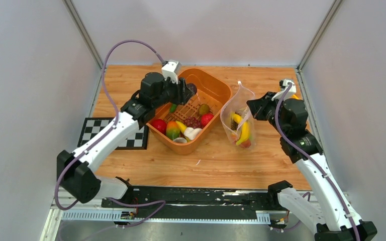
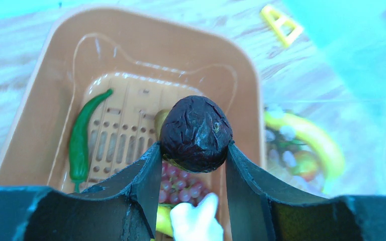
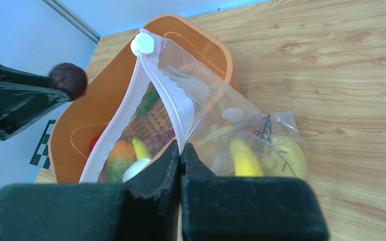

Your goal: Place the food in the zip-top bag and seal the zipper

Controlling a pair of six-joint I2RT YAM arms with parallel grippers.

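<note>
My left gripper (image 2: 193, 148) is shut on a dark, wrinkled round fruit (image 2: 196, 131), held above the orange basket (image 1: 217, 85). The same fruit shows at the left of the right wrist view (image 3: 68, 79). More food lies in the basket: a green chili (image 2: 83, 135), grapes (image 2: 180, 189), a white mushroom (image 2: 197, 222), a mango (image 1: 173, 130) and red fruits (image 1: 159, 125). The clear zip-top bag (image 1: 238, 120) stands upright right of the basket with a banana (image 3: 244, 156) inside. My right gripper (image 3: 181, 149) is shut on the bag's mouth edge, on the pinkish zipper (image 3: 167, 96) below its white slider (image 3: 142, 44).
A black-and-white checkerboard (image 1: 93, 131) lies left of the basket. White walls close in the wooden table (image 1: 216, 163) on three sides. A yellow triangular piece (image 2: 280, 22) lies on the table beyond the basket.
</note>
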